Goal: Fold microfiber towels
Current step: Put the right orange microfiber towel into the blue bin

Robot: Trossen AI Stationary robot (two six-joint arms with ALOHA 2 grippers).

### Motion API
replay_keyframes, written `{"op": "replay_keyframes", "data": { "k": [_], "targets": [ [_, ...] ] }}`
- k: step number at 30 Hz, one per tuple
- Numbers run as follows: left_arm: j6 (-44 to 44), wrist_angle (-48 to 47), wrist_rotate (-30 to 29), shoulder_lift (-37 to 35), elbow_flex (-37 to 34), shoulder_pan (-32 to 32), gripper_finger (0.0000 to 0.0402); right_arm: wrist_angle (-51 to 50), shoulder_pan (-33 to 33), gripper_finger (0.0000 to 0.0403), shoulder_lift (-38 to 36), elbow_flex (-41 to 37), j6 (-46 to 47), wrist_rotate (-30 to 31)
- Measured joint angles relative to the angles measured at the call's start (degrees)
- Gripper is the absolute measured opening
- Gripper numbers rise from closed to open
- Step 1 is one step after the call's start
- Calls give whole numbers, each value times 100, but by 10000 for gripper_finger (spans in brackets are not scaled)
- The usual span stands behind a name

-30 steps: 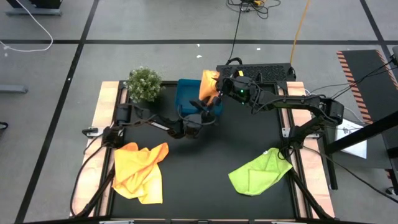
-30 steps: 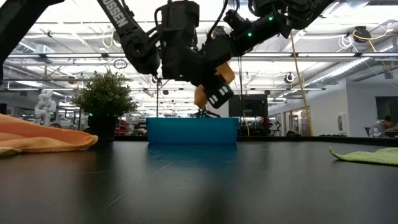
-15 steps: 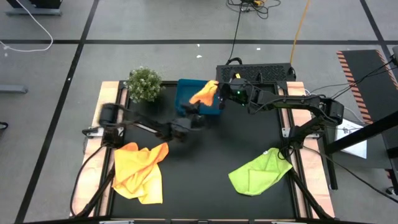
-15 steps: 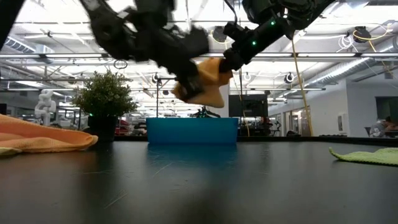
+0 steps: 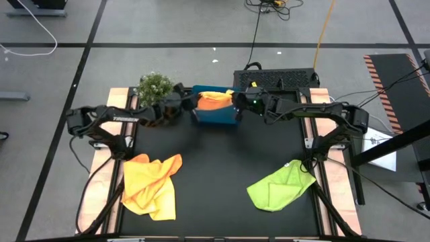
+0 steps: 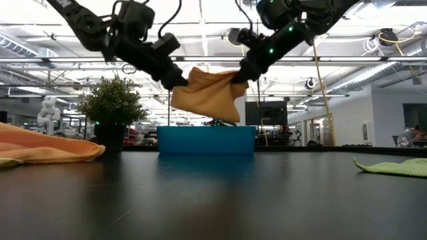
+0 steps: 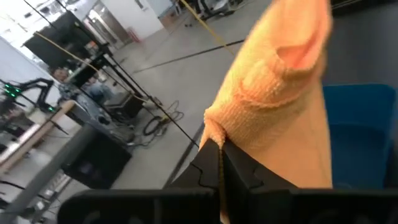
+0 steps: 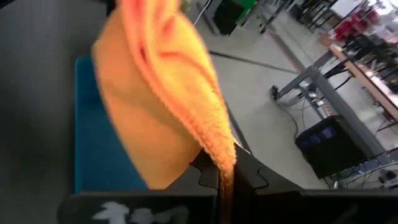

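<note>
An orange-yellow microfiber towel [image 5: 215, 99] hangs spread between my two grippers above the blue tray [image 5: 216, 115] at the table's far edge. My left gripper [image 6: 175, 80] is shut on its left end, my right gripper [image 6: 240, 73] on its right end. In the low view the towel [image 6: 210, 93] sags in the middle, its lower edge just above the tray's rim [image 6: 207, 130]. A crumpled yellow towel [image 5: 151, 183] lies on the table at the near left, and a lime green towel [image 5: 279, 185] at the near right. My left gripper pinches the towel's left corner [image 7: 214, 127] between its two fingers, a gathered bunch of cloth. It comes slanting down from the table's left. The towel is lifted clear and runs from there toward the other gripper. My right gripper pinches the towel's right edge [image 8: 221, 155] between its two fingers, where the cloth is folded over. It comes slanting down from the table's right. The towel is clear of the table and hangs below and between the two holds.
A small green plant [image 5: 156, 89] in a dark pot stands just left of the tray, close to my left gripper. The middle of the black table [image 5: 222, 154] is bare between the two lying towels. Wooden rails [image 5: 111, 134] edge the table's sides.
My left gripper has gone from the middle of the table up and toward the far left, has taken hold of the towel's end and drawn it leftward. The towel, before a bunch hanging from my right gripper, is now spread out between both grippers over the tray.
</note>
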Motion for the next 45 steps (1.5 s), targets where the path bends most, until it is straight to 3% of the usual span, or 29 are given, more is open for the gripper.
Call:
{"op": "replay_keyframes", "data": {
  "k": [6, 13, 19, 24, 35, 41, 45],
  "targets": [
    [-387, 19, 878, 134, 7, 640, 1, 140, -54, 0, 415, 0, -155, 216],
    [-488, 388, 1248, 706, 13, 973, 1, 351, -262, 0, 505, 2, -217, 326],
    [-514, 616, 1257, 1199, 250, 1172, 0, 393, -331, 0, 552, 2, -528, 297],
    [-565, 188, 1345, 1446, 517, 1227, 0, 317, -339, 0, 764, 4, -715, 174],
    [-936, -909, 1281, 1040, 530, 849, 1, -62, -192, 0, 569, 0, -353, 19],
    [-1226, -990, 1153, 915, 533, 712, 1, -211, -125, 0, 353, 2, 79, -10],
    [-1361, -1096, 1020, 961, 533, 727, 1, -252, -187, 0, 438, 1, 290, -378]
  ]
}}
